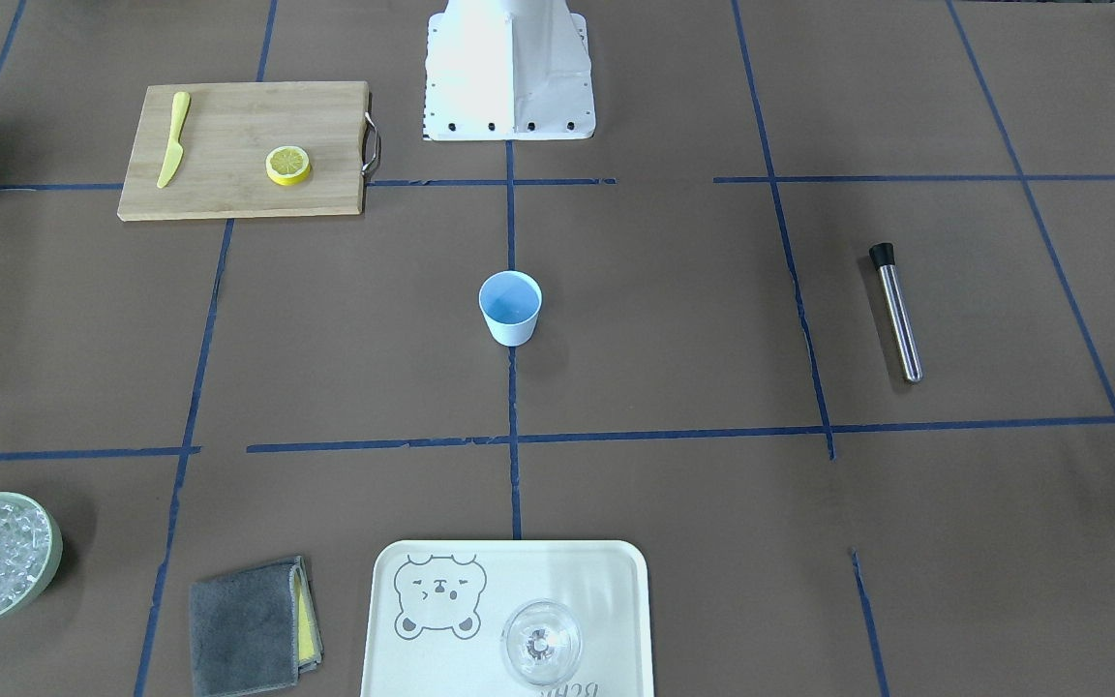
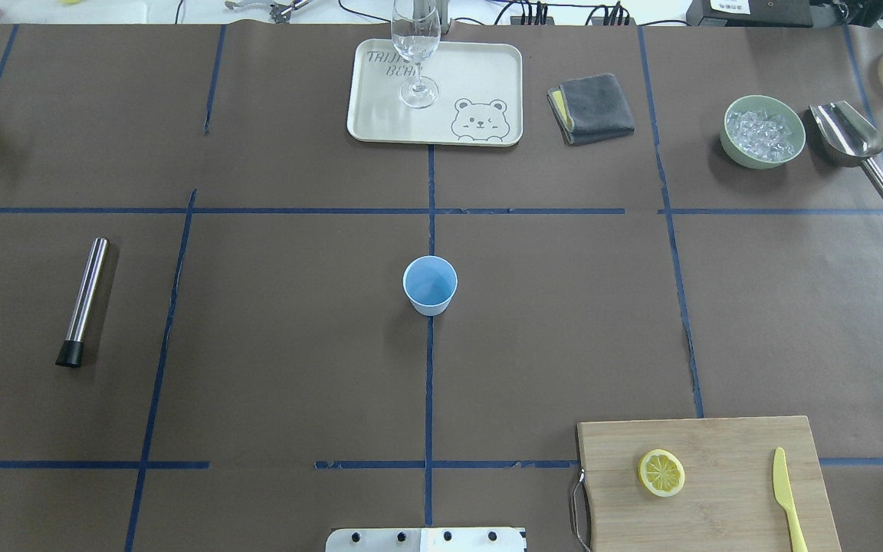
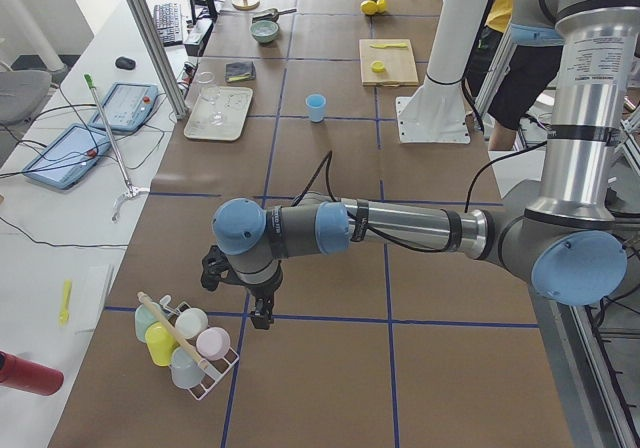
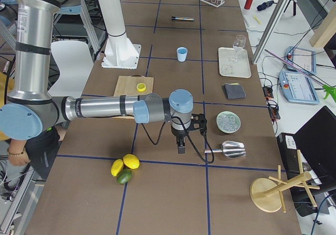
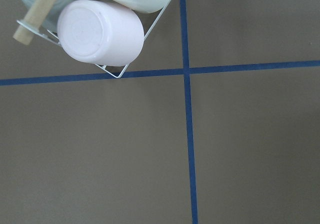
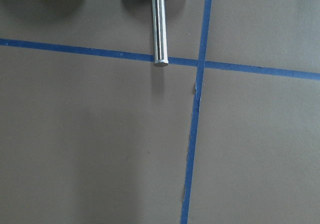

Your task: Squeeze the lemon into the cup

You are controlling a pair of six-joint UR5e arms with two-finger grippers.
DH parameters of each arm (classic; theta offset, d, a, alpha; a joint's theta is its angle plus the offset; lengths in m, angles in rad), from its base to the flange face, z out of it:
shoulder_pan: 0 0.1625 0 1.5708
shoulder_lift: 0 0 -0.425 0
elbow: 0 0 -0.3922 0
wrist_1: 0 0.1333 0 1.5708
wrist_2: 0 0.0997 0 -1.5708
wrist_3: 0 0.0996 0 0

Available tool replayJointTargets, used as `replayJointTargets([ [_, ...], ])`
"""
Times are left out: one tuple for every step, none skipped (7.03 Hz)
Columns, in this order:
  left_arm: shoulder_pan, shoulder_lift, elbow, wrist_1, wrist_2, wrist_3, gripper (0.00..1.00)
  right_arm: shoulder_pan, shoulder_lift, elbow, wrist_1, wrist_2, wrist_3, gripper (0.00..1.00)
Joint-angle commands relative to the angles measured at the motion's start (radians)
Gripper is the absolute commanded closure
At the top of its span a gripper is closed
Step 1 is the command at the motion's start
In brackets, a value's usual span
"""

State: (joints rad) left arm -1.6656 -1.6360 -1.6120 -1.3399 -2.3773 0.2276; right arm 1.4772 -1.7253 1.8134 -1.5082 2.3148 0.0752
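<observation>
While lemon slice (image 2: 661, 472) lies on cutting board (image 2: 725, 514): nothing done, cup (image 2: 430, 285) empty
Remaining: grasp, carry, squeeze
Left gripper (image 3: 262, 316), right gripper (image 4: 181, 148): opening can't tell, both empty

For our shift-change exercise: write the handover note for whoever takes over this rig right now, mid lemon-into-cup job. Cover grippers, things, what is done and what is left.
Left gripper: hangs by the cup rack, far from the job; open or shut cannot be told.
Right gripper: hangs near the metal scoop; state likewise unclear.
Lemon: flat on the cutting board, apart from the yellow knife.
Cup: upright at table centre, looks empty.
Done: nothing.
Left: grasp lemon, probably with the right arm, carry over cup, squeeze.
</observation>
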Motion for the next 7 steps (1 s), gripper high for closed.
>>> replayJointTargets([
  [-0.005,-0.017,-0.038,-0.004,0.010,0.009,0.00,0.005,-0.003,0.006,0.002,0.000,0.002,0.00],
  [-0.005,-0.015,-0.066,0.023,0.010,0.012,0.00,0.005,-0.010,0.006,0.005,0.000,0.011,0.00],
  [-0.005,-0.010,-0.072,0.025,0.003,0.010,0.00,0.005,-0.017,0.010,0.012,0.001,0.011,0.00],
  [-0.005,-0.002,-0.071,0.021,0.007,0.004,0.00,0.003,-0.017,0.012,0.014,0.011,0.014,0.00],
  [-0.006,-0.001,-0.086,0.022,0.003,0.006,0.00,0.003,-0.025,0.012,0.017,0.015,0.014,0.00],
  [-0.006,-0.002,-0.110,0.022,0.012,0.013,0.00,0.003,-0.026,0.011,0.023,0.018,0.015,0.00],
  [-0.005,0.005,-0.147,0.022,0.009,0.015,0.00,-0.006,-0.034,0.009,0.069,0.041,0.020,0.00],
])
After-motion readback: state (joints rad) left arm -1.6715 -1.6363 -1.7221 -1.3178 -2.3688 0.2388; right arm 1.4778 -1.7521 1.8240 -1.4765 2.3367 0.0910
